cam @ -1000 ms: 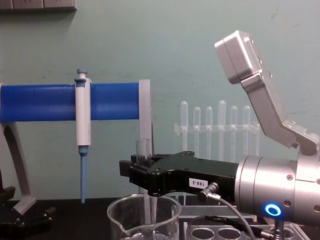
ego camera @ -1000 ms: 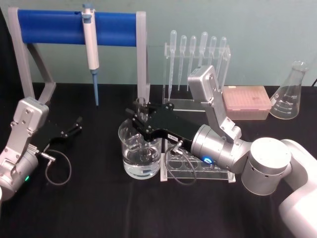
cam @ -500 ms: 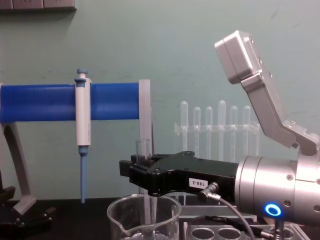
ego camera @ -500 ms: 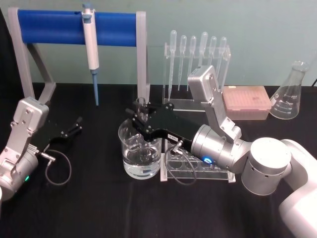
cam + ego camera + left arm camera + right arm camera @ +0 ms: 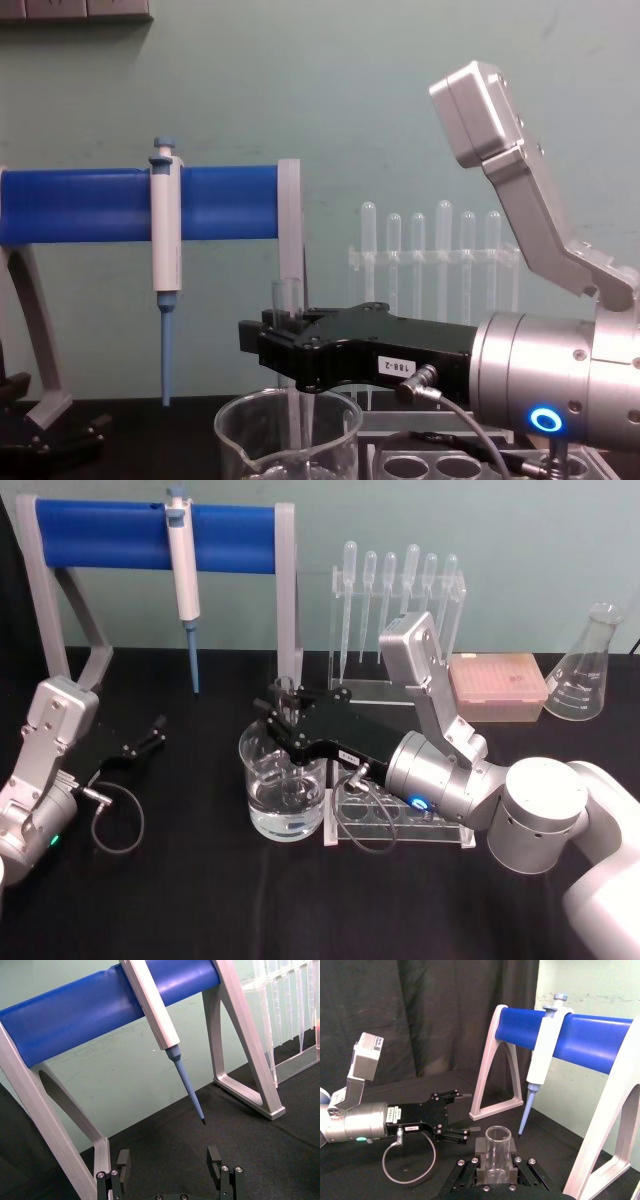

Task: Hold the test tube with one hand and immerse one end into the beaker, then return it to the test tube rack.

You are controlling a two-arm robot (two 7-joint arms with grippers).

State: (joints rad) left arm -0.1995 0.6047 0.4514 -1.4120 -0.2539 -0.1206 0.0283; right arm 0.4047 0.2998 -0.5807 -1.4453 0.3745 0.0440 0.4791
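Fingers (image 5: 481, 1149) of the right gripper (image 5: 288, 338) are pinching the test tube (image 5: 287, 298) just under its rim. They are holding it upright over the beaker (image 5: 285, 798), with its lower length reaching down inside the glass. The immersing step appears to be in hand. The next move is calling for a straight lift clear of the beaker's rim, then a short carry sideways to the test tube rack (image 5: 400, 818) just beside it. Whether the tip is meeting the liquid is hard to make out, because the chest view is cutting off the beaker's bottom. The left gripper (image 5: 140, 742) is sitting parked well apart, its fingers spread around nothing.
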